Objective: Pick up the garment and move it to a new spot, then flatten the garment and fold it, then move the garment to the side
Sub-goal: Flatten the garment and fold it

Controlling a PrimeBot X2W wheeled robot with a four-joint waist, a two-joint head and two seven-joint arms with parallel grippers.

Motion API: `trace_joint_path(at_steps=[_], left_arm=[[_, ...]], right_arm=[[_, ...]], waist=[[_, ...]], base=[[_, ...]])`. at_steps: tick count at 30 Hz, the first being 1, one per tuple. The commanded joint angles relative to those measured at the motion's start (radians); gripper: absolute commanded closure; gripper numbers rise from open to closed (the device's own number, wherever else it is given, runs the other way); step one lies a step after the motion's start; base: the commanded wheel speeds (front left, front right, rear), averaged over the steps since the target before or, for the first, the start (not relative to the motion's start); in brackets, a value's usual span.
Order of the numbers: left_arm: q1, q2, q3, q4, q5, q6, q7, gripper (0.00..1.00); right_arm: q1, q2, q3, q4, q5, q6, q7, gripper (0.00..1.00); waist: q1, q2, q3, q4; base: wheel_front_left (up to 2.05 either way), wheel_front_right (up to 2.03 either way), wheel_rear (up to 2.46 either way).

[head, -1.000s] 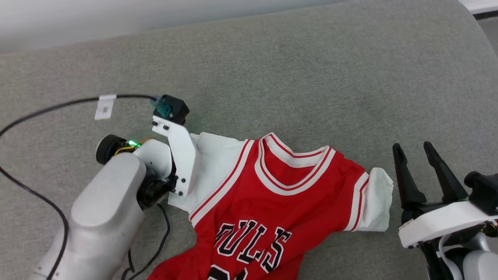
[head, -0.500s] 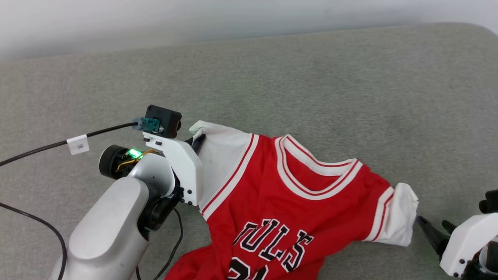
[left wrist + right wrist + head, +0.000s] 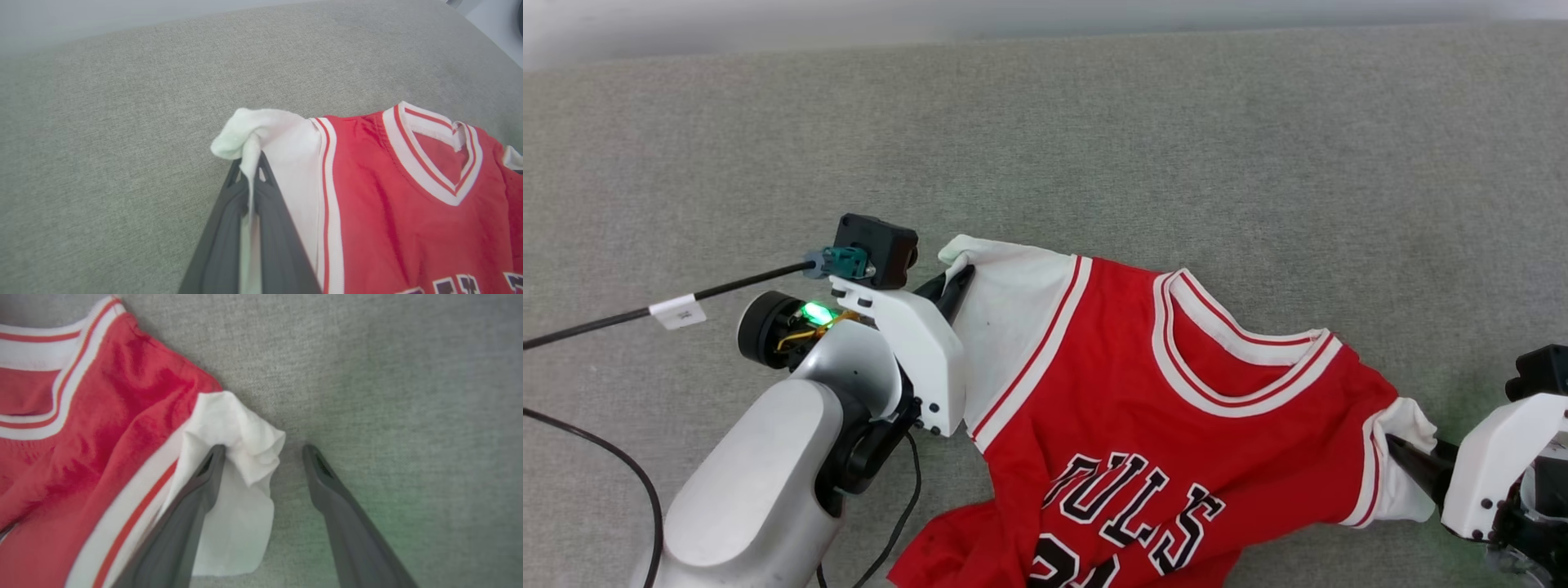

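Clamped tight, the left gripper point(image 3: 250, 165) pinched one white sleeve point(image 3: 294, 163) of the red jersey point(image 3: 1143, 408), which lay on the grey cushion point(image 3: 1176, 147); the right gripper point(image 3: 263, 451) gaped open at the other sleeve point(image 3: 241, 428)

garment point(image 3: 1143, 384): smooth red cloth; grey surface point(image 3: 1176, 147): rough matt woven fabric; left gripper point(image 3: 250, 168): matt dark plastic

The garment point(image 3: 1176, 457) runs off the head view's bottom edge, its numbers cut short. A fold partly hides its first letter.

left gripper point(image 3: 958, 282) pinching garment point(image 3: 1176, 433), grey cushion point(image 3: 1176, 122) beneath
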Motion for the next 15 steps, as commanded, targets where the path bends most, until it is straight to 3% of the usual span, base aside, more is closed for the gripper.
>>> trace_joint_path(at_steps=[1, 2, 3, 15], left_arm=[[0.01, -0.001, 0.0, -0.005, -0.002, 0.003, -0.008, 1.0], [0.011, 0.0, 0.0, -0.007, -0.004, 0.003, -0.008, 1.0], [0.013, 0.002, 0.0, -0.007, -0.005, 0.003, -0.009, 1.0], [0.014, 0.024, 0.074, 0.047, -0.045, 0.025, -0.064, 1.0]], right_arm=[[0.045, 0.037, 0.036, 0.089, 0.001, 0.0, 0.052, 0.51], [0.048, 0.04, 0.04, 0.1, 0.003, 0.0, 0.062, 0.89], [0.047, 0.043, 0.041, 0.107, 0.006, 0.0, 0.068, 1.0], [-0.049, -0.057, -0.001, -0.005, -0.058, 0.0, 0.009, 1.0]], waist=[[0.0, -0.0001, -0.001, 0.006], [0.0, -0.0001, -0.003, 0.008], [0.0, -0.0001, -0.005, 0.009], [0.0, -0.0001, -0.111, -0.014]], base=[[0.0, 0.0, 0.0], [0.0, 0.0, 0.0], [0.0, 0.0, 0.0], [0.0, 0.0, 0.0]])
